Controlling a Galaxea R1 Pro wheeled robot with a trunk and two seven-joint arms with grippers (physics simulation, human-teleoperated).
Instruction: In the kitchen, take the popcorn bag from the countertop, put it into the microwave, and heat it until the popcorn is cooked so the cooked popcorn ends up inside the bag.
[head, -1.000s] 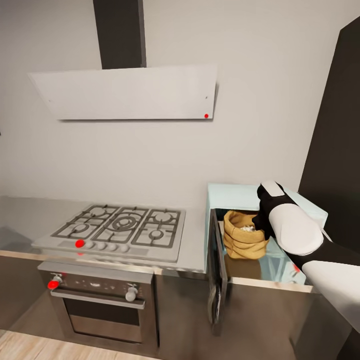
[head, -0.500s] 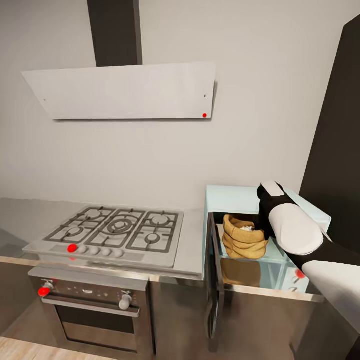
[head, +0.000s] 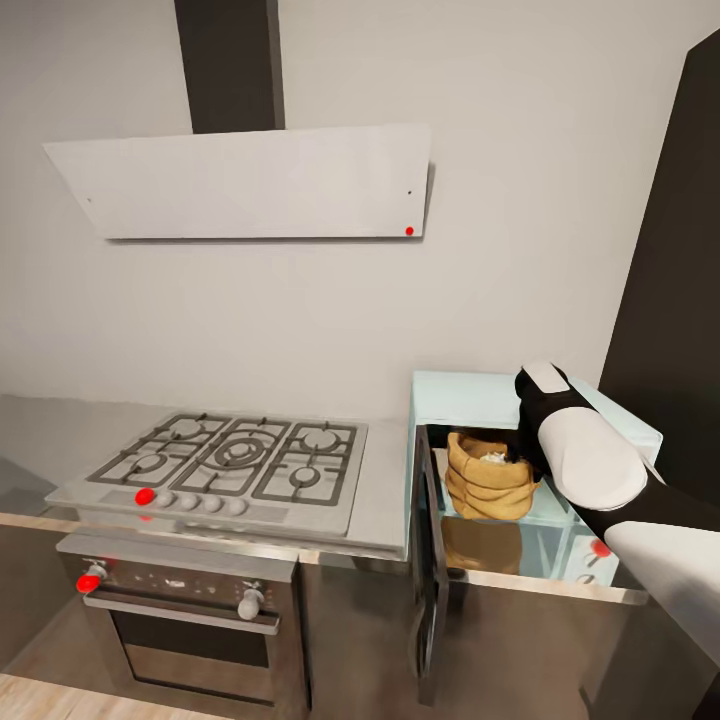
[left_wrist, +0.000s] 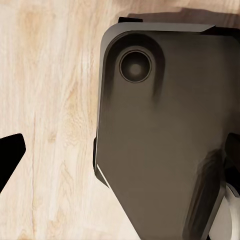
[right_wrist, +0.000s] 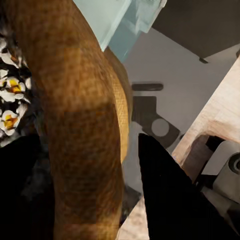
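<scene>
One bag (head: 486, 488) is seen inside the one microwave (head: 470, 398), at the right end of the countertop (head: 385, 505), door (head: 431, 560) swung open. The bag's rolled rim is held between the two fingers of the right gripper (right_wrist: 95, 200), with popcorn (right_wrist: 10, 107) visible inside. One left gripper (left_wrist: 120, 165) is seen over wood floor (left_wrist: 50, 100); its jaw state cannot be told.

A home kitchen: a steel gas hob with dark grates (head: 235, 455) is set into a long grey glossy countertop (head: 45, 425), above a steel built-in oven with 2 knobs (head: 185, 615). A white slanted hood (head: 250, 182) hangs on the grey wall; a pale blue boxy microwave (head: 470, 392) stands beside.
</scene>
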